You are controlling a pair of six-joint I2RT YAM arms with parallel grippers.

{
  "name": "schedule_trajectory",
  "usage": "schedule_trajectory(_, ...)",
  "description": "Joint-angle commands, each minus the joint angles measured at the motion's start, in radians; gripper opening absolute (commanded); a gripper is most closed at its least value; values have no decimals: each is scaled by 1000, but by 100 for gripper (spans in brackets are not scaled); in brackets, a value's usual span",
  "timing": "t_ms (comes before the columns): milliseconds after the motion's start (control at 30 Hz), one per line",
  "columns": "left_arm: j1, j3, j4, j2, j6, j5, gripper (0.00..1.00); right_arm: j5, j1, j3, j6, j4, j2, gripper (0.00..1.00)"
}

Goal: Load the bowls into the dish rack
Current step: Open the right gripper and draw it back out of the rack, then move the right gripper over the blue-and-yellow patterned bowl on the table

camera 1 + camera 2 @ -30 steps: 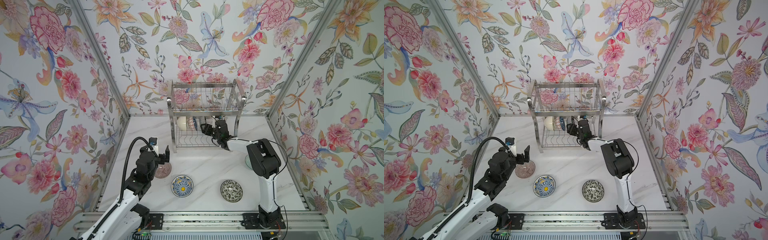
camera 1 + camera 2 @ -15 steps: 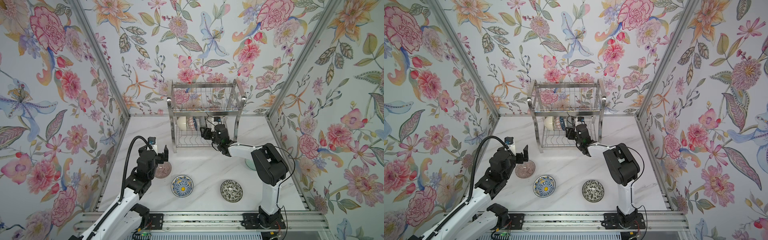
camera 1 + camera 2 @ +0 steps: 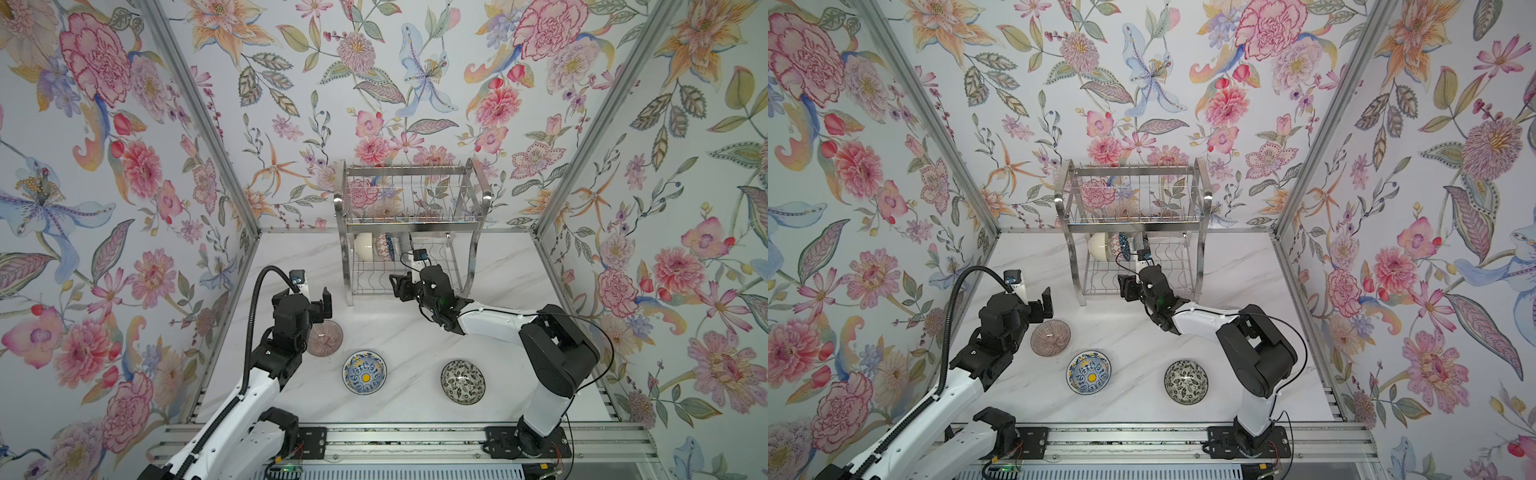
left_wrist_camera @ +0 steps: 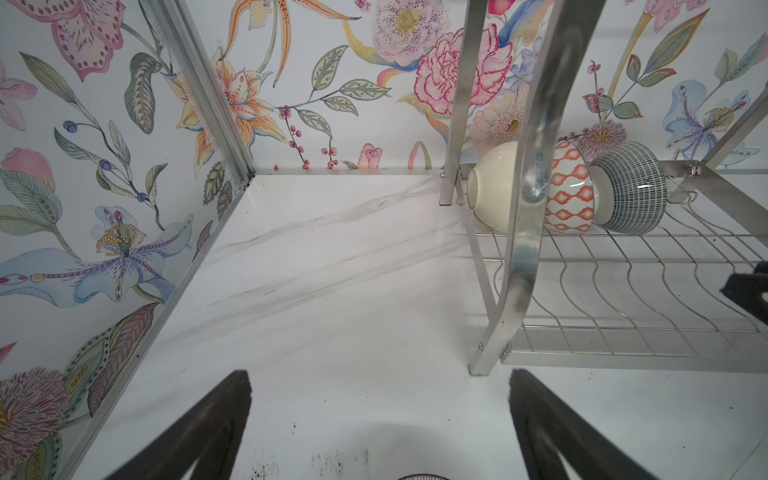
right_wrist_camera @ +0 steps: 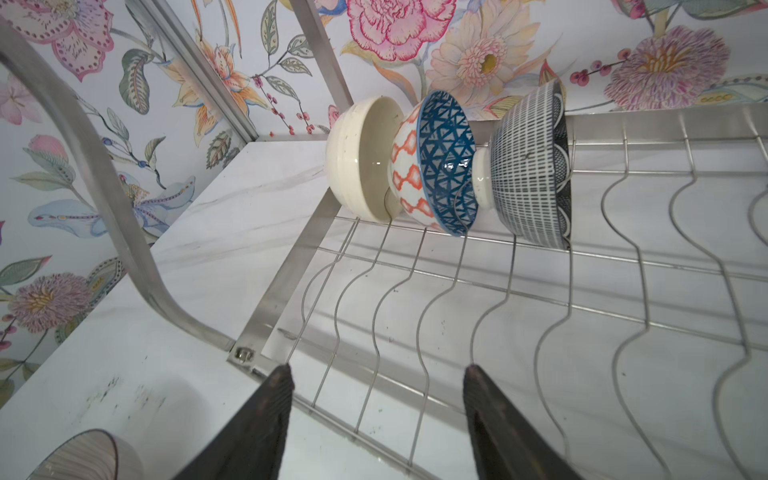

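The dish rack [image 3: 411, 227] stands at the middle of the table's [image 3: 399, 332] far edge. On its lower shelf a cream bowl [image 5: 353, 166], a lattice bowl [image 5: 444, 166] and a dark striped bowl [image 5: 528, 174] stand on edge, close together at the left end, probably so the wavy wires prop them and slots stay free. The right claw [image 5: 377, 368] sits at the shelf's front, jaws moderately apart, empty. The left claw [image 4: 380, 374] hangs wide open above the mauve ribbed bowl [image 3: 326, 338], seemingly poised to take it. The yellow-centred bowl [image 3: 364, 372] and leafy bowl [image 3: 462, 381] lie near the front edge. The right arm hides some table by the right edge; the upper tier is unreadable against the wallpaper
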Motion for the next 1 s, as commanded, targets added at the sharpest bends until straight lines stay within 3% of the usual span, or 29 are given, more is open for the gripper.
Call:
schedule_trajectory(0, 24, 37, -29, 10, -33, 17, 99, 8, 25, -34, -58, -57, -58, 66)
schedule_trajectory(433, 75, 52, -42, 35, -53, 85, 99, -200, 168, 46, -253, -492, -98, 65)
schedule_trajectory(967, 75, 54, -42, 57, -52, 127, 99, -267, 298, 191, -335, -793, 27, 63)
